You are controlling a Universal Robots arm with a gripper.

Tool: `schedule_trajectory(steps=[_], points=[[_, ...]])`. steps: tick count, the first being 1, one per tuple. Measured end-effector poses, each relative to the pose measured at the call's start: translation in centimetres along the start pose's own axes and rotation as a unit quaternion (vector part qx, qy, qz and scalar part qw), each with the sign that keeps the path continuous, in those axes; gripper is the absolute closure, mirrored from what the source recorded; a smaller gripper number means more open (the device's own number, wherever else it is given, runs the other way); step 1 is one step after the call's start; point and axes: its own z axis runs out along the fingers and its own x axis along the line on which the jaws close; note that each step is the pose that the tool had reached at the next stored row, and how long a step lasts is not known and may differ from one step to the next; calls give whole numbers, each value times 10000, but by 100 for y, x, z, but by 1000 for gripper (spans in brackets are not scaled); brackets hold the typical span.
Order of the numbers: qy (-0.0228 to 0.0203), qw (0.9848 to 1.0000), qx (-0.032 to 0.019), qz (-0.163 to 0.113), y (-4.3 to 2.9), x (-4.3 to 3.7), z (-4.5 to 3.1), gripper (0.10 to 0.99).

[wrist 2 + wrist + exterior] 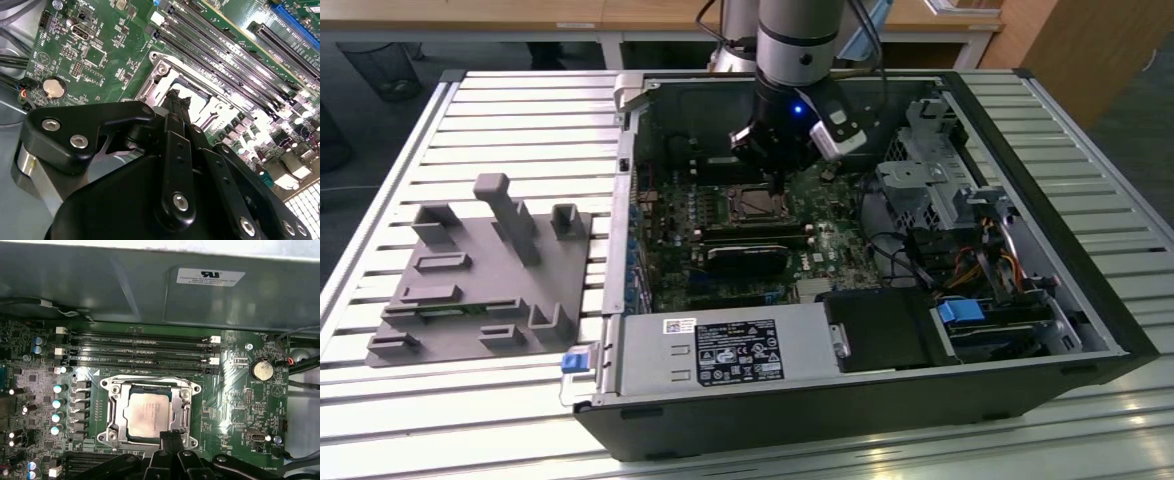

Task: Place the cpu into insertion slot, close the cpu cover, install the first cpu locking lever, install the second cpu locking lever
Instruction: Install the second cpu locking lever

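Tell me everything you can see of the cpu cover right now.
The cpu cover is a thin silvery metal frame with a square cut-out, lying flat and closed over the insertion slot. The cpu shows pale through the opening. Green board surrounds it. In both wrist views the claw has its tips at the frame's edge; contact unclear.

Arm point(794, 40) vertical, wrist pointing down; gripper point(171, 436) low, jaws pressed together.

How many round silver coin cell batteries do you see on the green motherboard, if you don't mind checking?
1. The coin cell battery sits on the motherboard in both wrist views, off to one side of the insertion slot, apart from it. The gripper might hide others.
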Motion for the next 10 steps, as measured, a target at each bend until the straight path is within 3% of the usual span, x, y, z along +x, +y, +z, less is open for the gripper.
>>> schedule_trajectory(steps=[5, 10], points=[[12, 10000, -1, 0, -1, -2, -46, 980], [26, 10000, -1, 1, -47, 1, -49, 980]])
